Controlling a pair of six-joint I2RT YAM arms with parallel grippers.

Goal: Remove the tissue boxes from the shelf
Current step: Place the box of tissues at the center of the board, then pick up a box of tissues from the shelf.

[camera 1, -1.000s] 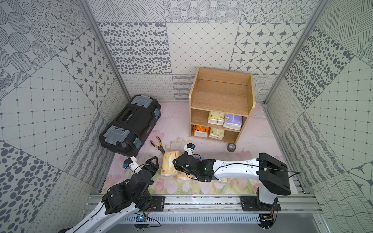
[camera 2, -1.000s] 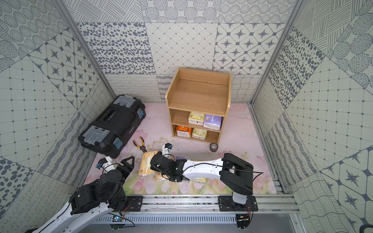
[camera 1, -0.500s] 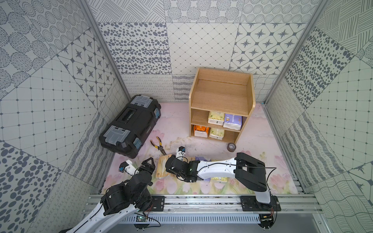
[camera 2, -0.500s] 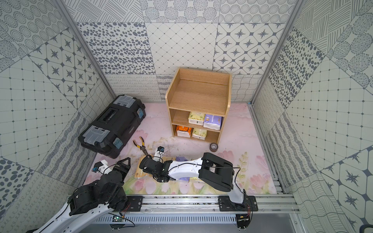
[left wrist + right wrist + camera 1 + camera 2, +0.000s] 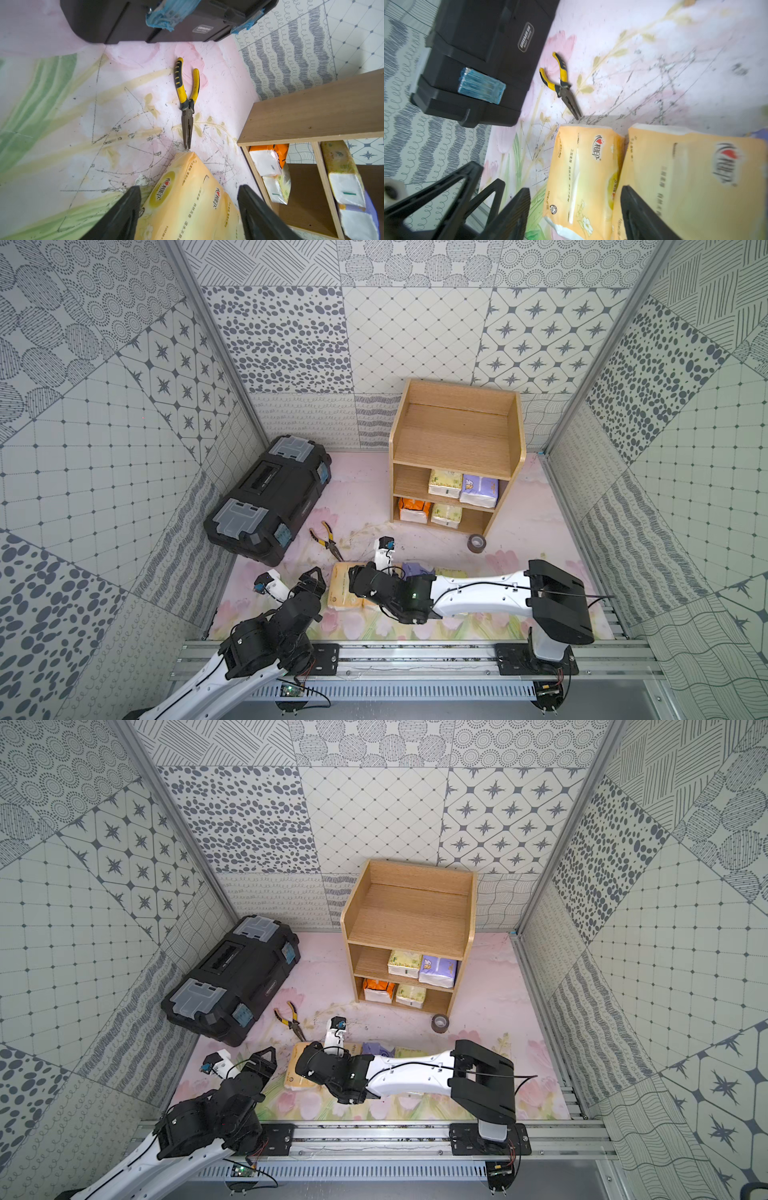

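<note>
We see the right gripper (image 5: 575,188) spread above two pale orange tissue packs (image 5: 583,166) near the floral mat's (image 5: 540,539) front edge, with the left gripper (image 5: 189,187) spread just beside them. Apparently four more packs (image 5: 445,483) sit in the wooden shelf (image 5: 457,435).

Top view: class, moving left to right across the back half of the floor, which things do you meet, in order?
In order: toolbox → pliers → shelf. The tape roll lies within the shelf's span, so it is left out.
</note>
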